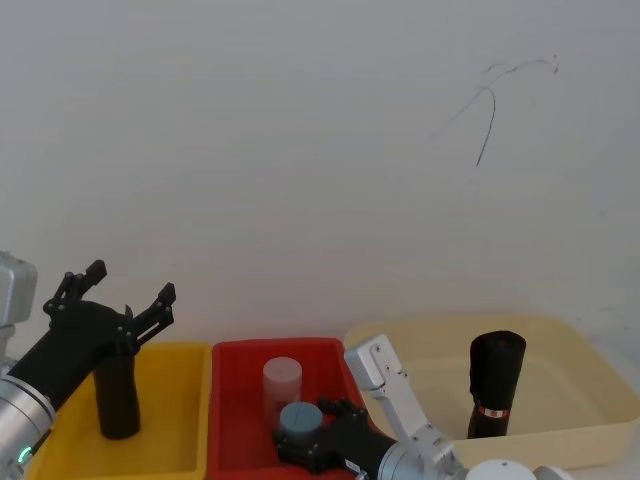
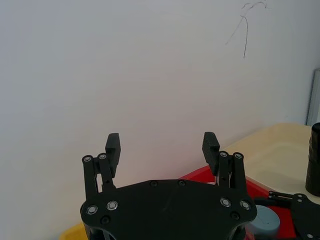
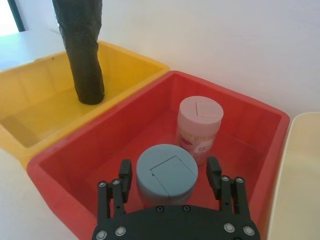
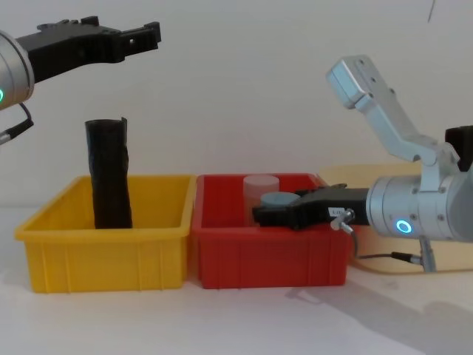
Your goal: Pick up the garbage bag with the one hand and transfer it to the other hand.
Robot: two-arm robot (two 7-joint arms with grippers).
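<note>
The garbage bag (image 1: 495,384), a black roll with a red-and-white band near its base, stands upright in the cream bin (image 1: 560,332) at the right. It also appears at the edge of the left wrist view (image 2: 315,160). My left gripper (image 1: 132,282) hangs open and empty, raised above the yellow bin (image 1: 180,400), far from the bag. My right gripper (image 3: 169,172) is low in the red bin (image 3: 150,125). Its open fingers stand either side of a grey-blue lidded jar (image 3: 167,170), with small gaps to it. From the chest, the right gripper (image 4: 270,214) reaches leftward into the red bin.
A plain black roll (image 1: 117,395) stands upright in the yellow bin, under my left gripper. A pale pink-lidded jar (image 3: 200,125) stands behind the grey-blue one. The three bins sit side by side against a white wall.
</note>
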